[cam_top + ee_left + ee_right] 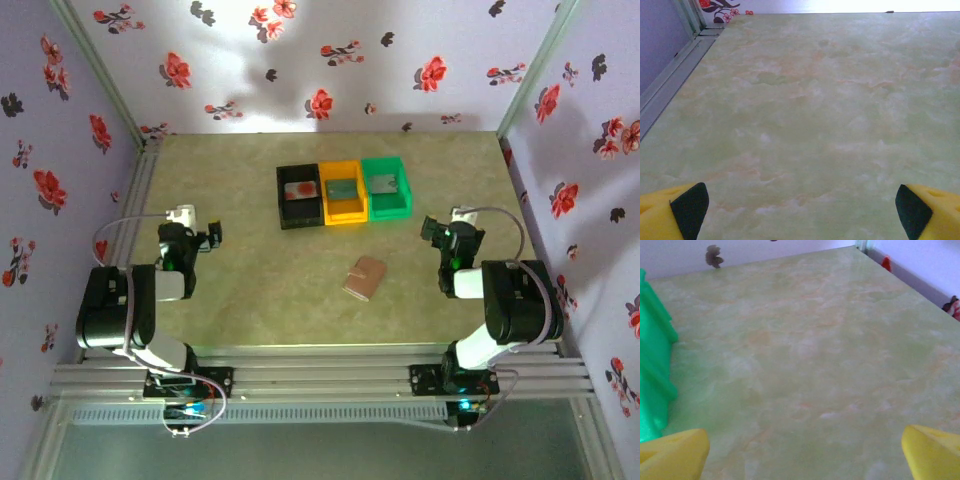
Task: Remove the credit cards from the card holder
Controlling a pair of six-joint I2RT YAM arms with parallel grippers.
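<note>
One camera, high above and behind, looks down on the whole desk (250, 295), a green bin (390, 210) at its far side. Both wrist cameras skim close over the desk; the right one catches the green bin's side at left.

Top cam: card holder (365, 278) lies tan side up, inner panels hidden — items in black bin (283, 200), orange bin (344, 214) and green bin (389, 210) too small to ID. Wrist cams: fingertips of left gripper (800, 211) and right gripper (805, 455) cut off at btm edge — green bin (652, 365) clipped at left, blurred.
</note>
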